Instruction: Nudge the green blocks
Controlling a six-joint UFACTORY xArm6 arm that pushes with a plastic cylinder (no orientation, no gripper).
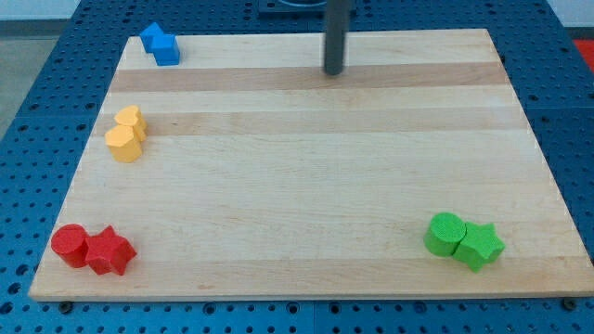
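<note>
On the wooden board (pixel 306 186), going left to right: a red cylinder (pixel 70 245) touching a red star (pixel 110 251) at 8 o'clock; two touching yellow blocks (pixel 126 134) at 9; two touching blue blocks (pixel 160 44) at 11; my tip (pixel 333 71) at 12, with no pincer, well apart from the green cylinder (pixel 444 233) and touching green star (pixel 480 245) at 4 o'clock.

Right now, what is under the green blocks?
The green cylinder block and green star block rest on the pale wooden board; the wood beneath them is covered. My tip is far off.
</note>
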